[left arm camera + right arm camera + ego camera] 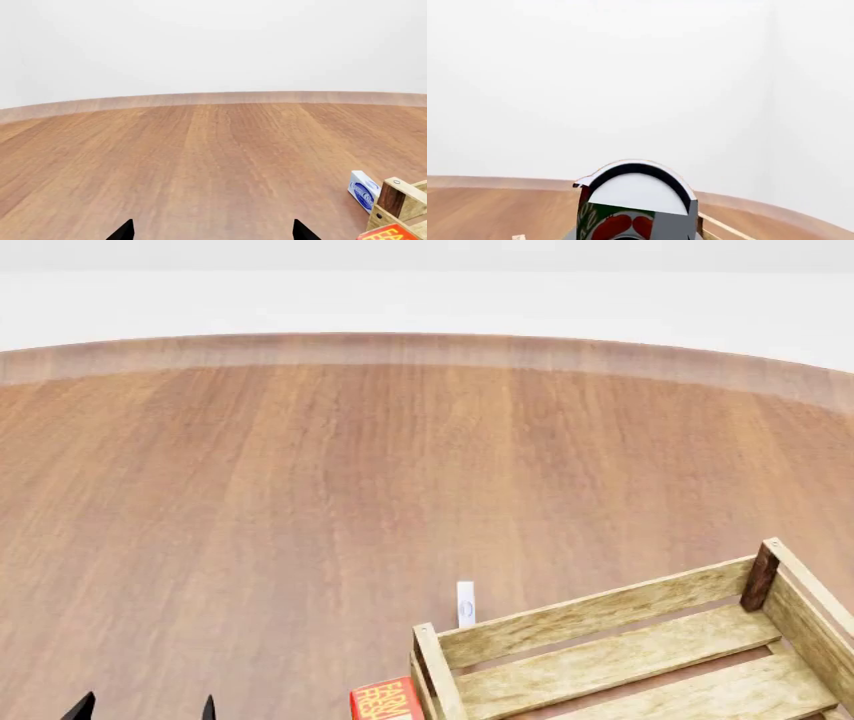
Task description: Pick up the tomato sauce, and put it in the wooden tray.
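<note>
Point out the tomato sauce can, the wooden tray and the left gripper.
tomato sauce can (617,222): right wrist view, on its red-and-green label.
wooden tray (587,618): head view, on its far side slat.
left gripper (213,231): left wrist view, midway between fingertips.

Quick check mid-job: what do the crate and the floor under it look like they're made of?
The wooden tray looks like pale, rough, unfinished wooden slats with visible grain, and darker brown corner posts. The floor looks like smooth reddish-brown wood planking or laminate; its long straight grain streaks suggest that, though a render cannot settle which.

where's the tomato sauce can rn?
Only the right wrist view shows it: the tomato sauce sits right at the right gripper, raised off the table with the wooden tray edge beside it. The head view misses it.
</note>
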`<state>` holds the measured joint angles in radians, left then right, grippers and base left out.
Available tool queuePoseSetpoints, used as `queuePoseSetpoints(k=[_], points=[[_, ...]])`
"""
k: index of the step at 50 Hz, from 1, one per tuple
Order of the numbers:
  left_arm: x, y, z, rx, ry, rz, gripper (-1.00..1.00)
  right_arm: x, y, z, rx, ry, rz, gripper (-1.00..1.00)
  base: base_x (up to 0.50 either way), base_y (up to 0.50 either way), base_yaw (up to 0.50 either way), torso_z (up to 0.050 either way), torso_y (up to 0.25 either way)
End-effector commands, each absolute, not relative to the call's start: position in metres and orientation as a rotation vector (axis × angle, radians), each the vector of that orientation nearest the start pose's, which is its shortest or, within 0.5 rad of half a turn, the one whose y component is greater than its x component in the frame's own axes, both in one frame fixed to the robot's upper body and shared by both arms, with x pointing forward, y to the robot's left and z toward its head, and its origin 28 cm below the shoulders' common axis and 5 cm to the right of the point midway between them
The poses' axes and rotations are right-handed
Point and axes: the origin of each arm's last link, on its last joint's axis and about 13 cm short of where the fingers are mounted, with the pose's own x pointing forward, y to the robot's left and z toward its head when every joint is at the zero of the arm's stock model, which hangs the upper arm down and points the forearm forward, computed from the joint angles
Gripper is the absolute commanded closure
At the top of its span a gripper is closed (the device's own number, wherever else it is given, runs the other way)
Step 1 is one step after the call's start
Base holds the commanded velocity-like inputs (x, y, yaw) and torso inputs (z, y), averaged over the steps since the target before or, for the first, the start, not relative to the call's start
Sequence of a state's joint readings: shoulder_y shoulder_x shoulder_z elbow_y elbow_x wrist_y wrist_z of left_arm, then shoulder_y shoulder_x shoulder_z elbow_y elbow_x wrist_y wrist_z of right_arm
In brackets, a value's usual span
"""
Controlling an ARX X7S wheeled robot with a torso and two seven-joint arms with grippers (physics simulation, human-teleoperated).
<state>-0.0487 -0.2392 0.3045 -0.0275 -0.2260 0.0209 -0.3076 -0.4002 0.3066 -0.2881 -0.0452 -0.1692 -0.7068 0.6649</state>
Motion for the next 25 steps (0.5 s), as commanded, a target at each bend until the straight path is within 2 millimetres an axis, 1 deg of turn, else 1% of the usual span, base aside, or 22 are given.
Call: queuePoseSetpoints(k=[1,8,11,16,19,22,25], points=[[0.212,0.204,0.011,0.026,0.024,0.018,-1.0,0.132,-0.105,0.02,-0.134,-0.385,-0.204,1.0,0.0,0.0,0.0,0.0,0.0],[0.213,0.204,0.011,0.025,0.028,0.022,-1.0,0.154,-0.112,0.034,-0.125,-0.377,-0.237,1.0,0.0,0.0,0.0,0.0,0.0],[0.212,0.204,0.011,0.025,0.028,0.022,-1.0,0.159,-0.115,0.039,-0.129,-0.376,-0.253,1.0,0.0,0.0,0.0,0.0,0.0],[0.212,0.204,0.011,0.025,0.027,0.022,-1.0,0.163,-0.12,0.053,-0.123,-0.392,-0.278,1.0,0.0,0.0,0.0,0.0,0.0],[0.212,0.204,0.011,0.025,0.028,0.022,-1.0,0.171,-0.123,0.064,-0.115,-0.385,-0.295,1.0,0.0,0.0,0.0,0.0,0.0],[0.212,0.204,0.012,0.025,0.028,0.022,-1.0,0.176,-0.123,0.067,-0.109,-0.374,-0.29,1.0,0.0,0.0,0.0,0.0,0.0],[0.212,0.204,0.011,0.025,0.028,0.022,-1.0,0.185,-0.124,0.072,-0.113,-0.37,-0.299,1.0,0.0,0.0,0.0,0.0,0.0]])
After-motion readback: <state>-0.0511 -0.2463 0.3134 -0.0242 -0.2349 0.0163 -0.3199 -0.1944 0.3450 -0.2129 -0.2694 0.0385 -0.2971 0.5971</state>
